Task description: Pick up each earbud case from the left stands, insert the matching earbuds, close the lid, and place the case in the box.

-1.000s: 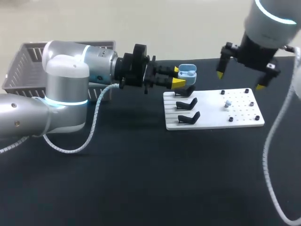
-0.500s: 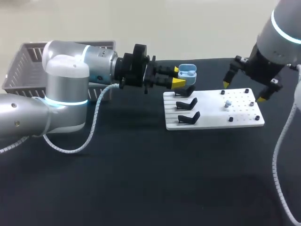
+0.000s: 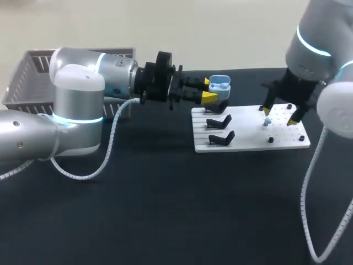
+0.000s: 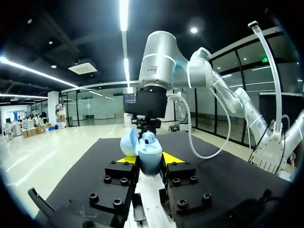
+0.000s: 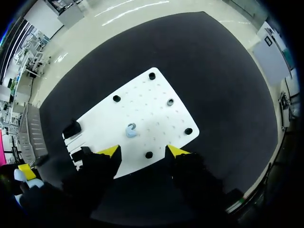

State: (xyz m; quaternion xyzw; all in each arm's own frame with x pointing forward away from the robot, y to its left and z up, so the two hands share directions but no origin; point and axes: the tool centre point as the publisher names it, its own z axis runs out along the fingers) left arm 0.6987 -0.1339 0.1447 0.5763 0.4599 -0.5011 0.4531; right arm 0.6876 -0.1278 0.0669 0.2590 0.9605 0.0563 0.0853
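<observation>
1. Down and inward comes the right tool [image 3: 279, 116] over the white board [image 3: 248, 142], where a second ago it was high. Its fingers are partly open and empty, and a pale blue earbud [image 5: 130, 129] lies on the board just ahead of them.
2. Black stands [image 3: 219, 130] line the board's left part.
3. The left tool [image 3: 209, 90] hasn't budged. It is clamped on the earbud case [image 3: 219, 86] above the far stand, lid swung open toward the far side, with one earbud seated inside.
4. Far left on the bench [image 3: 165, 210] sits a grey basket [image 3: 25, 77].

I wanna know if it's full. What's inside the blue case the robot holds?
The blue case, lid open, sits in the left gripper. One rounded pale piece, likely an earbud, pokes out. Deeper inside is hidden by its wall.
</observation>
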